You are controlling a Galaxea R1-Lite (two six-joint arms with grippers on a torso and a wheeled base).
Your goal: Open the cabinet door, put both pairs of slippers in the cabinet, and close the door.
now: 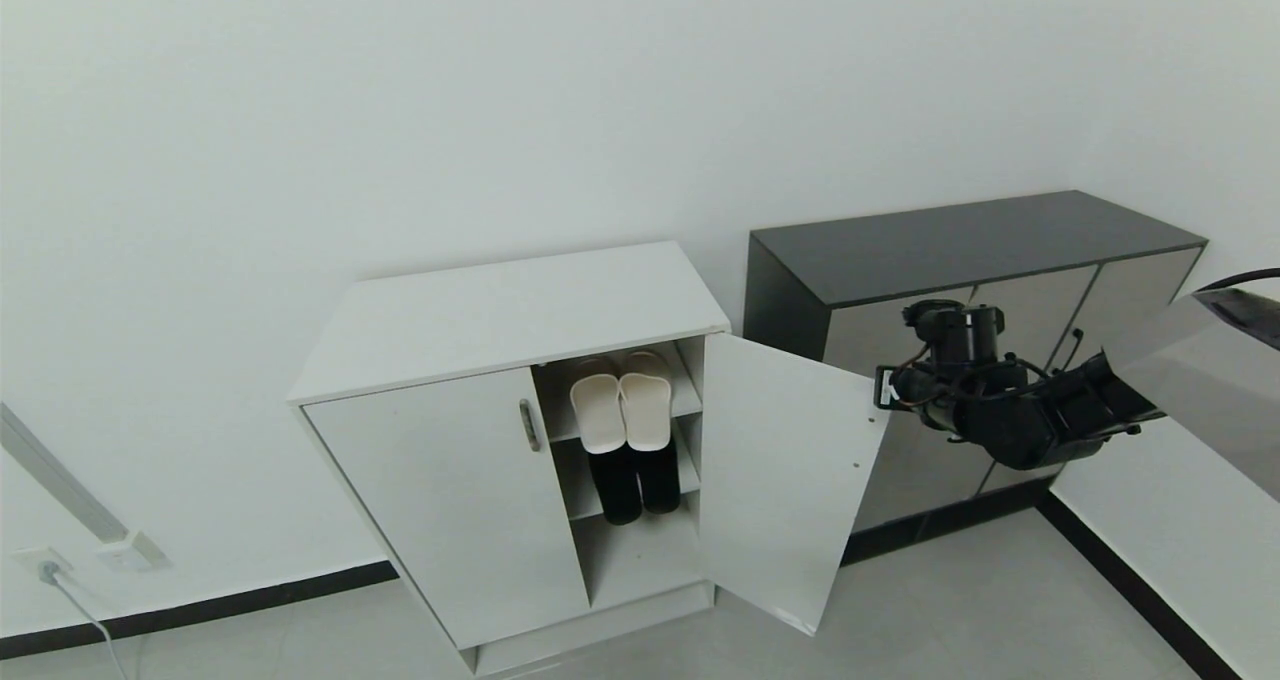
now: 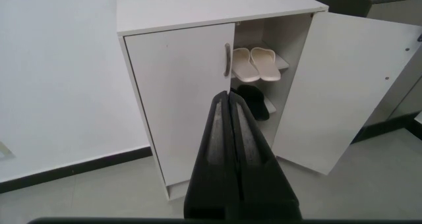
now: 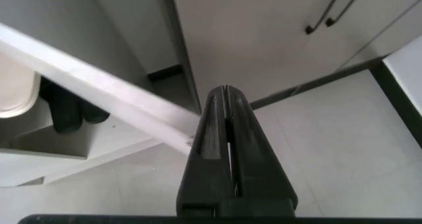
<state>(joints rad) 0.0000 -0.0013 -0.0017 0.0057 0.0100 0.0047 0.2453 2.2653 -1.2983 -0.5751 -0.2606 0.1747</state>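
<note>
White slippers [image 1: 620, 410] are seen side by side on the upper shelf of the white cabinet [image 1: 500, 310], and black slippers [image 1: 635, 480] are kept on the shelf just below them. The right door [image 1: 780, 460] of this cabinet is swung wide open. The left door [image 1: 450, 500] is shut, and a metal handle [image 1: 529, 425] is fixed near its inner edge. The right pincer [image 1: 885, 388] is held at the outer edge of the open door, near its upper corner. Its fingers are pressed together, and it cannot be told whether the edge is touched. The left pincer [image 2: 229, 95] is held in front of the white cabinet, well apart from it and facing the shut door. Its fingers are brought together as well. A dark cabinet [image 1: 960, 245] with grey doors is set against the wall just beside the white one, partly hidden by the open door.
</note>
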